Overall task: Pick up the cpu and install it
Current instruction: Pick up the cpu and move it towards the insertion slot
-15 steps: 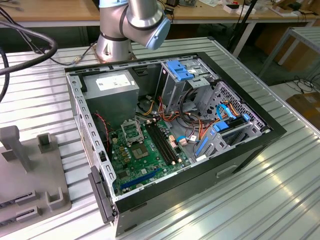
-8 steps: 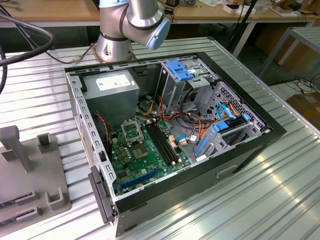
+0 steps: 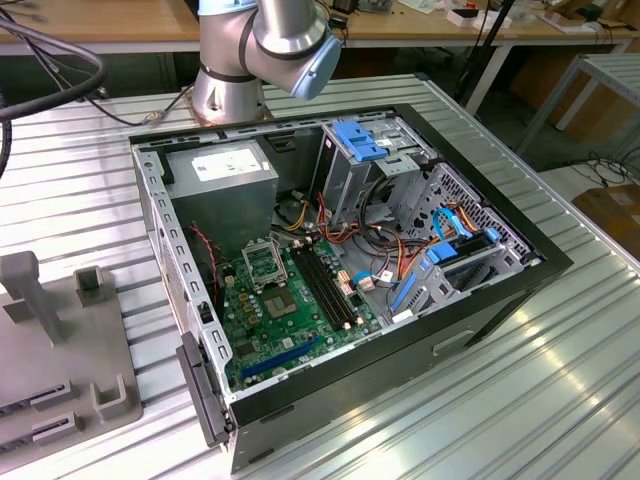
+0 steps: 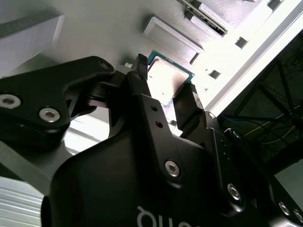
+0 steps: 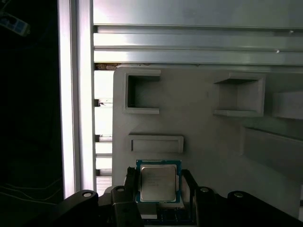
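The cpu (image 5: 158, 182), a small square chip with a silver-grey metal top and a green rim, sits between my gripper's (image 5: 159, 185) two black fingers (image 5: 131, 185), which press against its opposite edges. In the second wrist view the cpu (image 4: 166, 80) shows bright between the same fingers (image 4: 189, 97), with the gripper (image 4: 165, 78) around it. Close under it lies a grey moulded holder tray (image 5: 208, 142); I cannot tell whether the chip rests on the tray or hangs just above it. In the exterior view the open computer case (image 3: 340, 270) shows its green motherboard, with the silver socket frame (image 3: 262, 265) beside the black memory slots (image 3: 322, 285).
The grey power-supply box (image 3: 222, 190) fills the case's back corner, and drive cages with blue tabs (image 3: 360, 145) and loose wires (image 3: 390, 255) crowd the exterior view's right side. The arm's base (image 3: 230, 80) stands behind the case. The tray (image 3: 60, 350) lies on the ribbed metal table (image 3: 500, 400).
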